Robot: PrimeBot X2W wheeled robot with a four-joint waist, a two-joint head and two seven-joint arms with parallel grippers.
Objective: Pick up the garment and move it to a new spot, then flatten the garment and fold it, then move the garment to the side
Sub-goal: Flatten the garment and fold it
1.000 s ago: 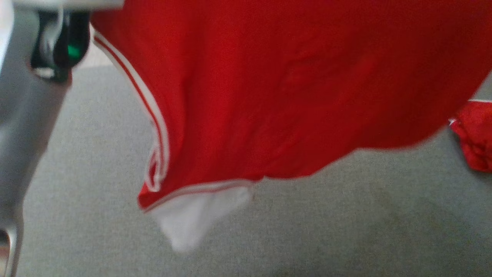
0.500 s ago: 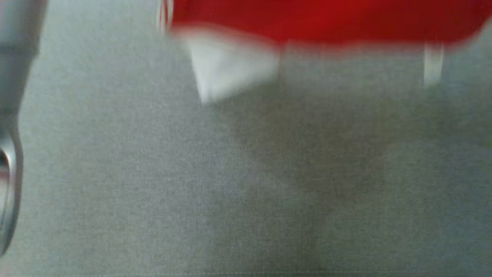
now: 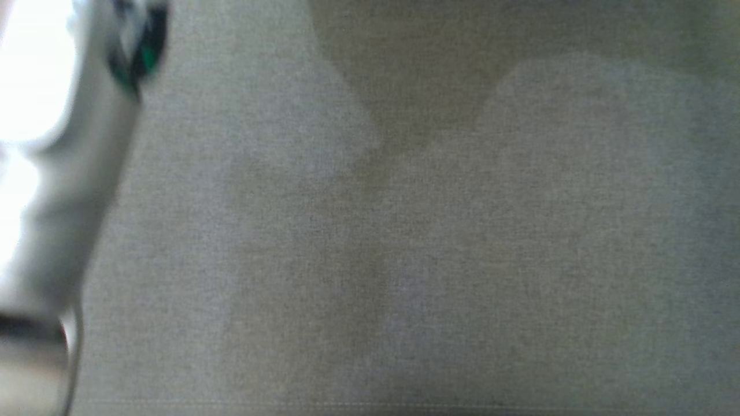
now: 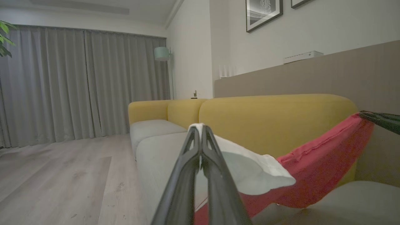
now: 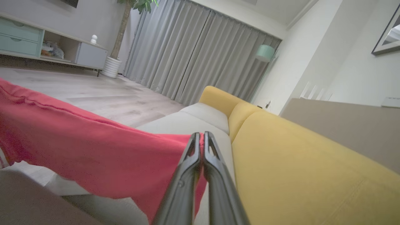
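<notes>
red cloth with a white panel, the garment (image 4: 318,162) hangs stretched in the air above the grey seat of the sofa (image 4: 275,118), in front of its yellow back. the left hand (image 4: 200,128) is pinched tight on the white corner, and the right hand (image 5: 201,136) is clamped on a red edge, both above the sofa's seat cushion.

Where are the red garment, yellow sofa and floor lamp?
red garment (image 5: 93,147): right wrist view, on the stretched red cloth's middle.
yellow sofa (image 4: 275,122): left wrist view, on its backrest.
floor lamp (image 4: 161,53): left wrist view, on its pale green shade.
</notes>
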